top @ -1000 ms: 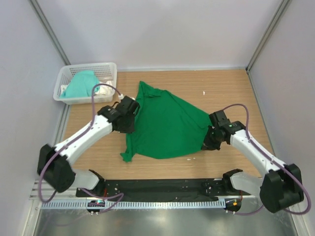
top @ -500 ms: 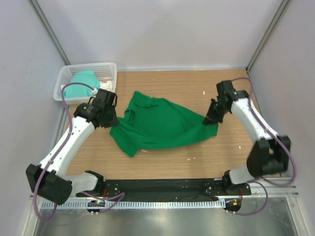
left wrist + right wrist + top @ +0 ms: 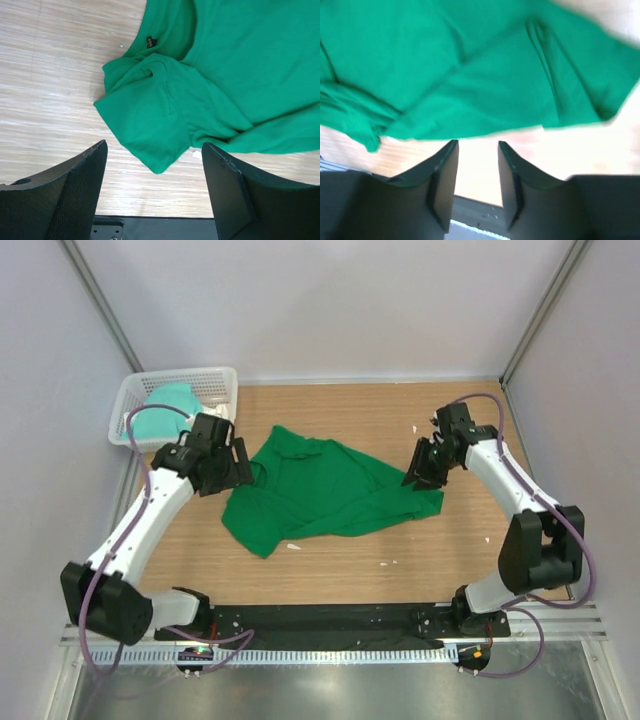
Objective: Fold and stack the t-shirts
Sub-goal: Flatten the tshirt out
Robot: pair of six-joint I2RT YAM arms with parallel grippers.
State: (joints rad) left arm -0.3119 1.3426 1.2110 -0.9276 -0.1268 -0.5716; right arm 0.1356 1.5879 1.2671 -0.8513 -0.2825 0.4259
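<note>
The deep green t-shirt (image 3: 330,495) lies crumpled and spread across the middle of the wooden table, with its collar and label toward the left. My left gripper (image 3: 247,468) hovers at the shirt's left edge. In the left wrist view its fingers (image 3: 75,192) stand wide apart over a sleeve of the green t-shirt (image 3: 225,65), holding nothing. My right gripper (image 3: 418,468) hangs over the shirt's right corner. Its jaws stand partly open in the right wrist view, empty, just off the hem of the green t-shirt (image 3: 470,65). A mint-teal t-shirt (image 3: 165,407) sits bundled in the basket.
The white lattice basket (image 3: 222,381) stands at the back left corner, beside the left wall. Small white scraps (image 3: 293,546) lie on the wood near the shirt's front edge. Grey walls close in both sides and the back. A black rail (image 3: 320,620) runs along the near edge.
Both grippers held the green shirt stretched between them and have now let go. The shirt has dropped into a looser heap, the left jaws opened wide, the right ones partly.
</note>
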